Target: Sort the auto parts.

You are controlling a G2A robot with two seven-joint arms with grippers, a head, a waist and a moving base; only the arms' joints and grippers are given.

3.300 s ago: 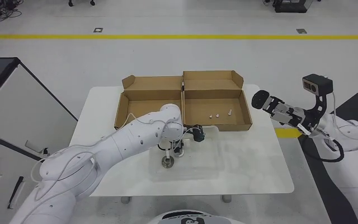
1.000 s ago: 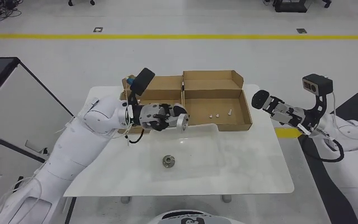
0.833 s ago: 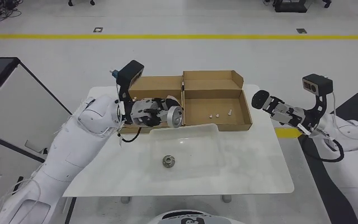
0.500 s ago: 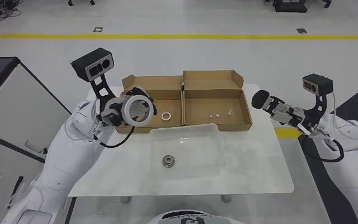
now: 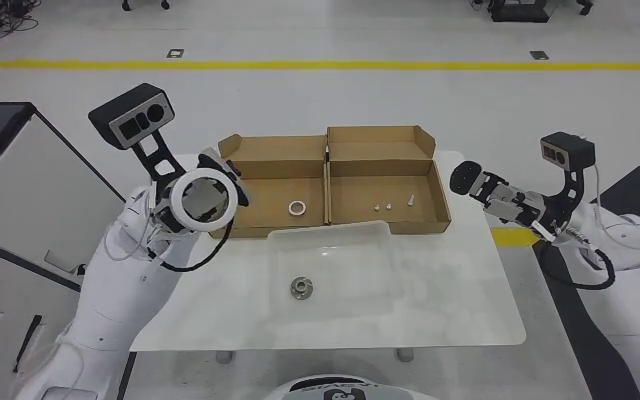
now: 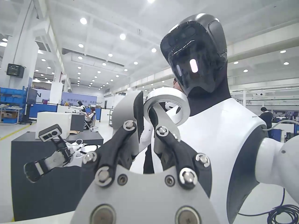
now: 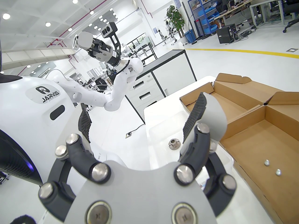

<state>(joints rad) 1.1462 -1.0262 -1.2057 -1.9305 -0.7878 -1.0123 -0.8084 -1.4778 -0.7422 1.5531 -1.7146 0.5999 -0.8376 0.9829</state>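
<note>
Over on the left, the left gripper (image 6: pixel 144 108) is hanging high above the table's (image 5: pixel 480 300) left edge and is clamping a metal ring (image 6: pixel 167 94). One finger is sitting inside the hole and the other outside, which looks like the surest way to pinch that thin wall. Moving along, the left box (image 5: pixel 262 160) is holding a smaller ring (image 5: pixel 297 209), so that is likely where rings are going. In front of the boxes, a flanged hub (image 5: pixel 301 288) is lying in the white tray, unsorted. The right box (image 5: pixel 385 145) is keeping three small bolts (image 5: pixel 388 204) together. Far right, the right gripper (image 7: pixel 142 117) is waiting spread wide, empty, beyond the box, probably staying clear of the other arm.
</note>
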